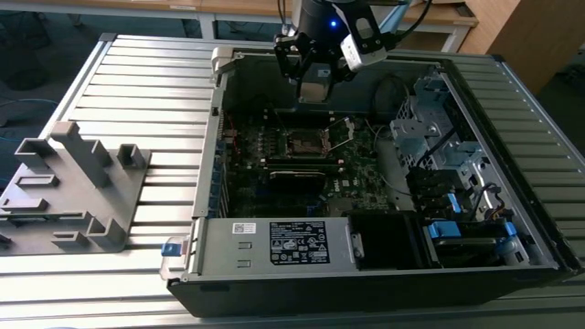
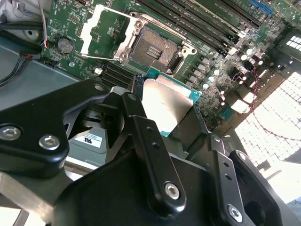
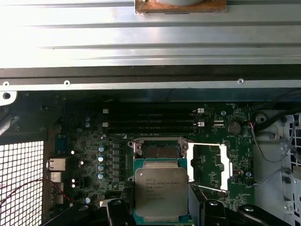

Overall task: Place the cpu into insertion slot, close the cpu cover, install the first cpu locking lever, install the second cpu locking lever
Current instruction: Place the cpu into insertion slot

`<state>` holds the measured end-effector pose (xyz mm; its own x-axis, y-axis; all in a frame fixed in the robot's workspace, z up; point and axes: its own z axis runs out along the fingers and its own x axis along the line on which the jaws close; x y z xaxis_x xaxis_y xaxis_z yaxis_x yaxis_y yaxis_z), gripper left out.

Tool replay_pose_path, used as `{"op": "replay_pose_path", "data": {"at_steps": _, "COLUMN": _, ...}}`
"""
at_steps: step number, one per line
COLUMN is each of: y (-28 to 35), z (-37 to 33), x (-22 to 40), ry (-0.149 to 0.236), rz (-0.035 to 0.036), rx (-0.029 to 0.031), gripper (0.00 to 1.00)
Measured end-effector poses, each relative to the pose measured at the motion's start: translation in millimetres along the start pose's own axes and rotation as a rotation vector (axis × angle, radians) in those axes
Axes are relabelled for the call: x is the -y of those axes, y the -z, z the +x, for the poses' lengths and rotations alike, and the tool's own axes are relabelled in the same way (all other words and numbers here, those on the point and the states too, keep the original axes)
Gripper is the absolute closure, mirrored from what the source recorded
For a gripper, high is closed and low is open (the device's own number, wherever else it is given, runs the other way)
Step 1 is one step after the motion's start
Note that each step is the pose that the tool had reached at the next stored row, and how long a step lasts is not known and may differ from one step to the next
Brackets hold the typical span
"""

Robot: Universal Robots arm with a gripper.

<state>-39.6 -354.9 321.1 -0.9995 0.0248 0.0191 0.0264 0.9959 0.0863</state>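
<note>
Fingers (image 2: 146,141) of your gripper (image 2: 165,107) are clamped on the cpu (image 2: 170,99), one black finger on each of two opposite edges. The chip's dull metal top faces the camera in both wrist views. In the first wrist view the gripper (image 3: 161,202) holds the cpu (image 3: 161,188) near the insertion slot (image 3: 161,151) but not in it. The slot is bare, with its dark centre uncovered. The cpu cover (image 3: 225,167) is folded back just beside the slot. The second wrist view agrees: the insertion slot (image 2: 153,47) is empty and the cpu cover (image 2: 90,33) is swung off it.

Now read the exterior view from its left to its right. At nine o'clock you have a grey fixture (image 1: 73,185) on the slatted table (image 1: 137,75), well apart from the work. The open computer case (image 1: 212,171) takes the middle, with the green motherboard (image 1: 366,178) on its floor. Your gripper (image 1: 314,82) hangs at twelve o'clock, above the board. The insertion slot (image 1: 305,142) sits near the centre, at six o'clock of the gripper. The cpu cover (image 1: 342,131) stands raised at three o'clock of the slot. Long black memory slots (image 1: 297,163) lie at six o'clock of it. The power supply (image 1: 274,247) is at six o'clock and the drive cage (image 1: 429,130) at three o'clock.
</note>
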Motion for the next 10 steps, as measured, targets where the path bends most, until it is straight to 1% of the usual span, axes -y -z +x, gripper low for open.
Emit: {"op": "replay_pose_path", "data": {"at_steps": 10, "y": -0.7, "z": 0.0, "x": 0.0, "ry": 0.000, "rz": -0.0004, "rx": 0.0002, "gripper": 0.46}}
